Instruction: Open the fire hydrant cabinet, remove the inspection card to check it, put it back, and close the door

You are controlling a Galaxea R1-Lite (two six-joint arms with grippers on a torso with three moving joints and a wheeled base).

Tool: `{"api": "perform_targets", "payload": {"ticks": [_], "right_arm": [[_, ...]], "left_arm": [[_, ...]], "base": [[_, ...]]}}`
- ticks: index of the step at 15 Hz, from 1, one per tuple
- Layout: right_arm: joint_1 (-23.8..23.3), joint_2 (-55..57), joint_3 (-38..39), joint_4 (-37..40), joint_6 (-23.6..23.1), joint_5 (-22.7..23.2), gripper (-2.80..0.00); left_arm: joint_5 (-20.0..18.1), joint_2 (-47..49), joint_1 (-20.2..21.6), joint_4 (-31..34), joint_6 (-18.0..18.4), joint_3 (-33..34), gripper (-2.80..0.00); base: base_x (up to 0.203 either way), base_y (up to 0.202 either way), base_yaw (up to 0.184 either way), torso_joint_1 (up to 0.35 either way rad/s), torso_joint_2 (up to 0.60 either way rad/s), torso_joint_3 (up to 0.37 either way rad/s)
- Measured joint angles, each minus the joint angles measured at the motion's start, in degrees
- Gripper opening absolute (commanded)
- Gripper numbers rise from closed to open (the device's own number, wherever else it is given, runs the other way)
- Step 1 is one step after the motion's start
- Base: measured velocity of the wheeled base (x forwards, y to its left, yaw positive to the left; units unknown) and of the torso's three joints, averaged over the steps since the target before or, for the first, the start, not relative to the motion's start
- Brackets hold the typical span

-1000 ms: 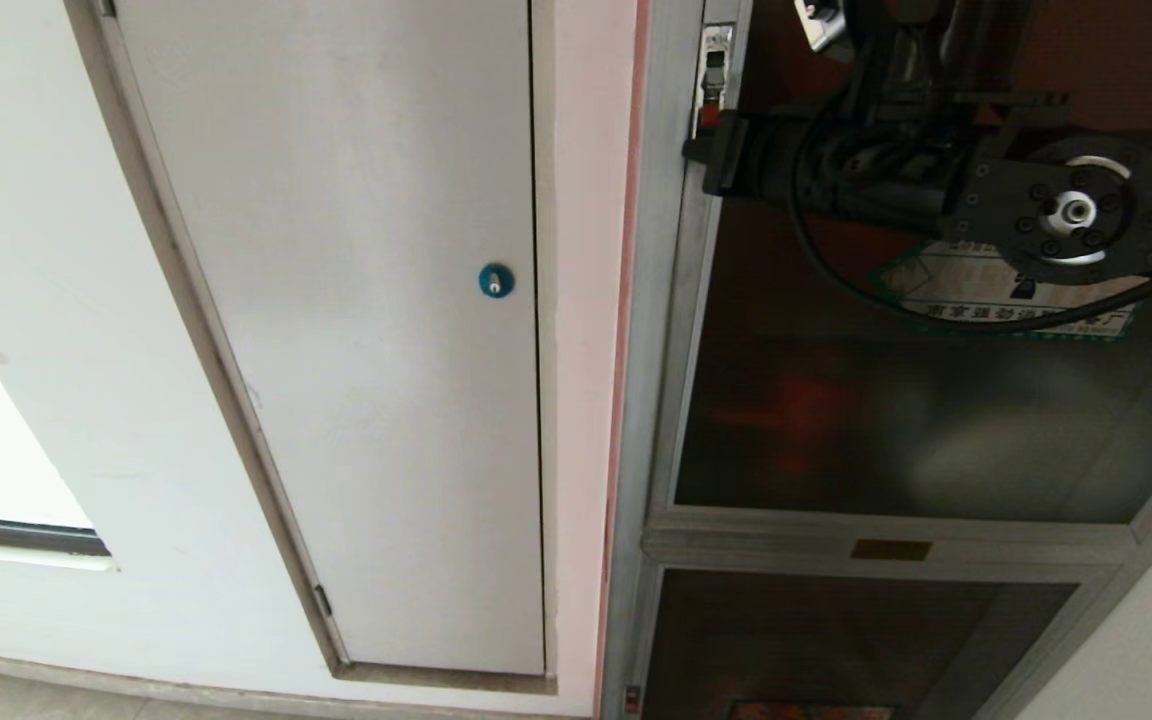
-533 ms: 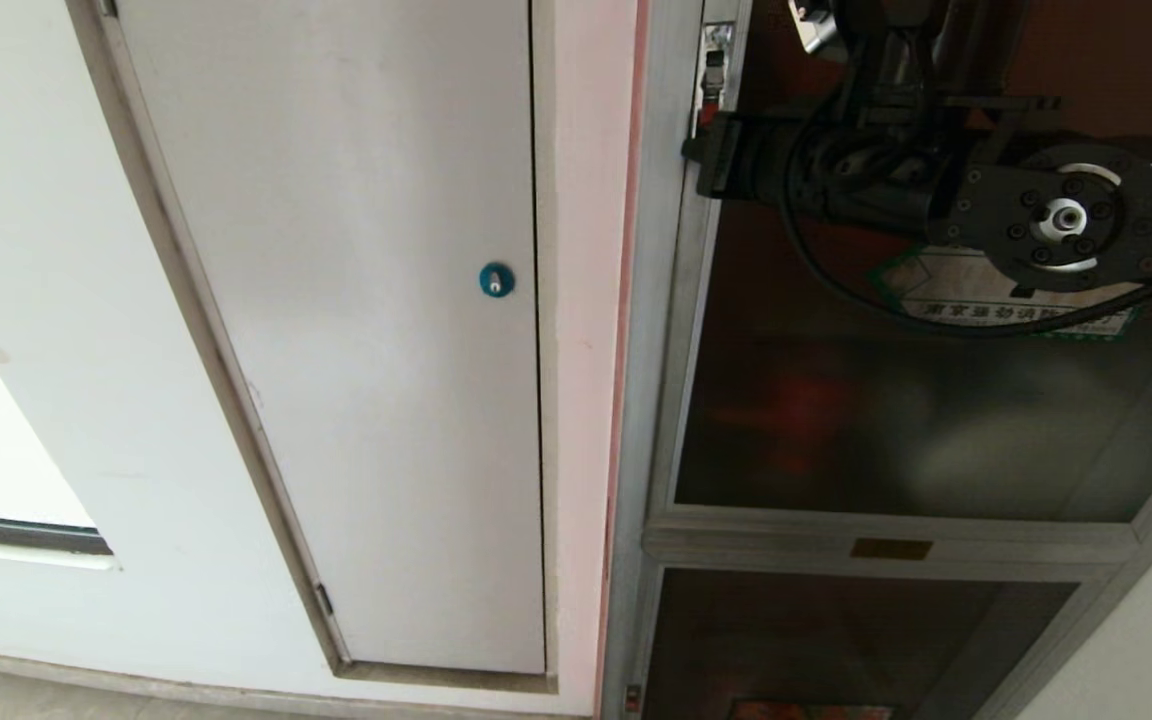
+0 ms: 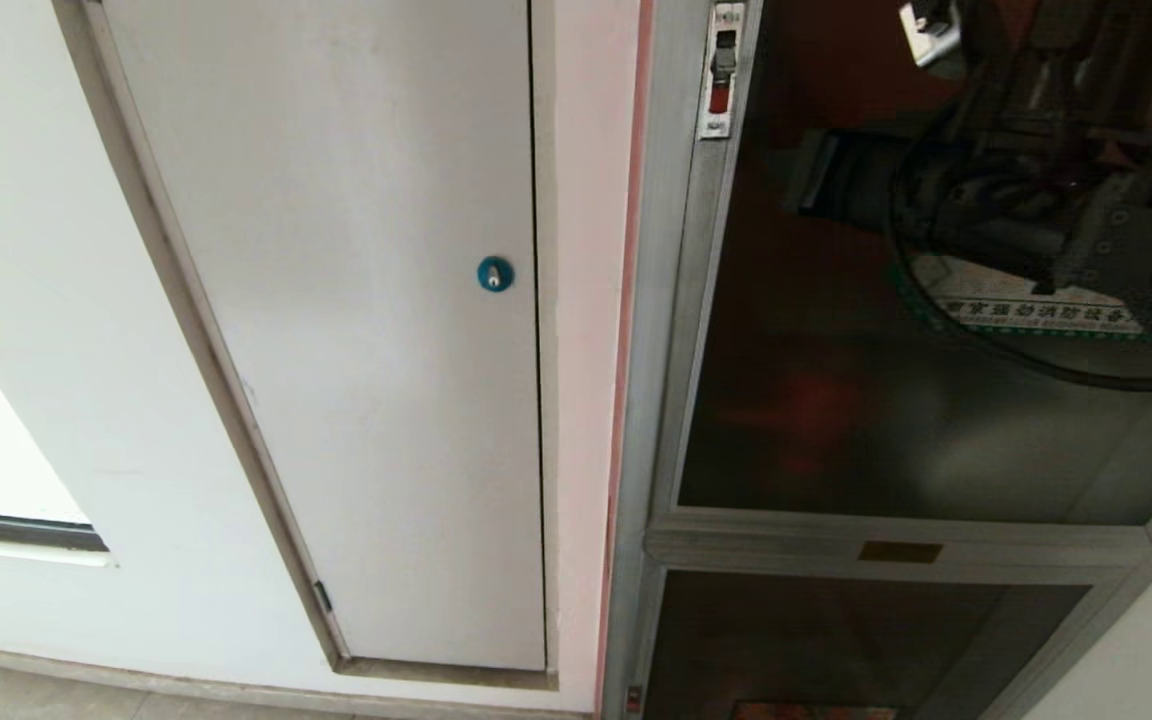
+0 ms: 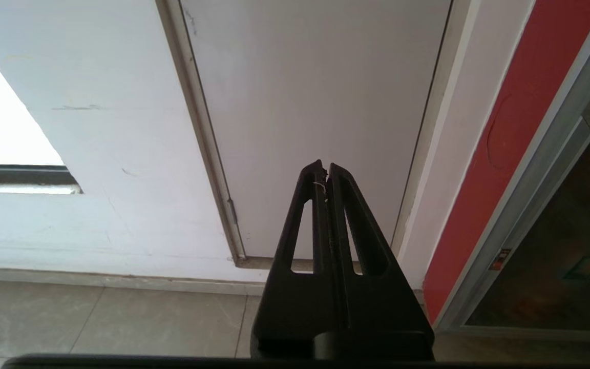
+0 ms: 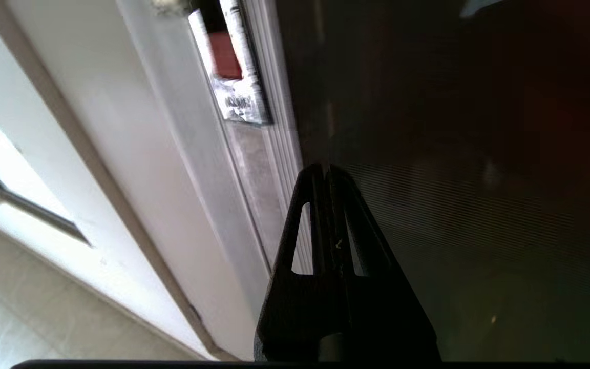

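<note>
Right tool [image 5: 328, 171] backs off latch [image 3: 722, 70] toward glass, fingers pressed together, gripping nothing — door [image 3: 896, 400] looks closed. You likely retry latch. Inspection card unseen. Left tool [image 4: 325, 169] parked, closed.

Building corridor: wall-set fire hydrant cabinet [image 3: 671, 300], white service panel [image 3: 356, 300], tiled floor [image 4: 95, 318].

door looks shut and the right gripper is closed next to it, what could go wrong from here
1. The right gripper is shut, with its tip over the dark glass beside the door frame below the latch; pushing on from there could scrape the frame or press on the dark glass.
2. Shut jaws cannot pinch the slim latch, so a poke at it may slip off and the door would stay closed.
</note>
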Motion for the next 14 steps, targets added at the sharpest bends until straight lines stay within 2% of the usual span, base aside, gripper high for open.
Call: {"api": "perform_targets", "payload": {"ticks": [2, 4, 7, 9, 10, 12, 14], "right_arm": [[0.27, -3.45, 1.46, -0.26, 0.09, 2.17, -2.8], [0.17, -6.24, 1.71, -0.39, 0.53, 6.24, -2.8], [-0.68, -8.25, -1.14, -0.12, 5.54, 19.33, -2.8], [-2.54, -6.84, -5.83, 0.88, 9.1, 28.98, -2.8], [-3.18, -5.33, -8.4, 1.67, 10.26, 32.33, -2.8], [-3.97, -1.17, -13.9, 2.49, 11.44, 35.21, -2.8], [-4.57, 3.17, -18.39, 2.78, 11.91, 35.62, -2.8]], "left_arm": [[0.0, 0.0, -0.01, 0.0, 0.0, -0.01, -2.8], [-0.02, 0.0, -0.01, -0.01, -0.02, -0.01, -2.8], [0.0, 0.0, -0.01, -0.01, 0.0, -0.01, -2.8], [-0.02, 0.0, -0.01, 0.01, -0.02, -0.01, -2.8], [0.0, 0.0, -0.01, 0.01, 0.0, -0.01, -2.8], [0.0, 0.0, -0.01, -0.01, 0.0, -0.01, -2.8], [-0.02, 0.0, 0.01, 0.01, -0.02, -0.01, -2.8]], "base": [[0.0, 0.0, 0.0, -0.027, 0.03, 0.028], [0.0, 0.0, 0.0, 0.0, 0.0, 0.0], [0.0, 0.0, 0.0, 0.0, 0.0, 0.0], [0.0, 0.0, 0.0, 0.0, 0.0, 0.0], [0.0, 0.0, 0.0, 0.0, 0.0, 0.0], [0.0, 0.0, 0.0, 0.0, 0.0, 0.0], [0.0, 0.0, 0.0, 0.0, 0.0, 0.0]]}}
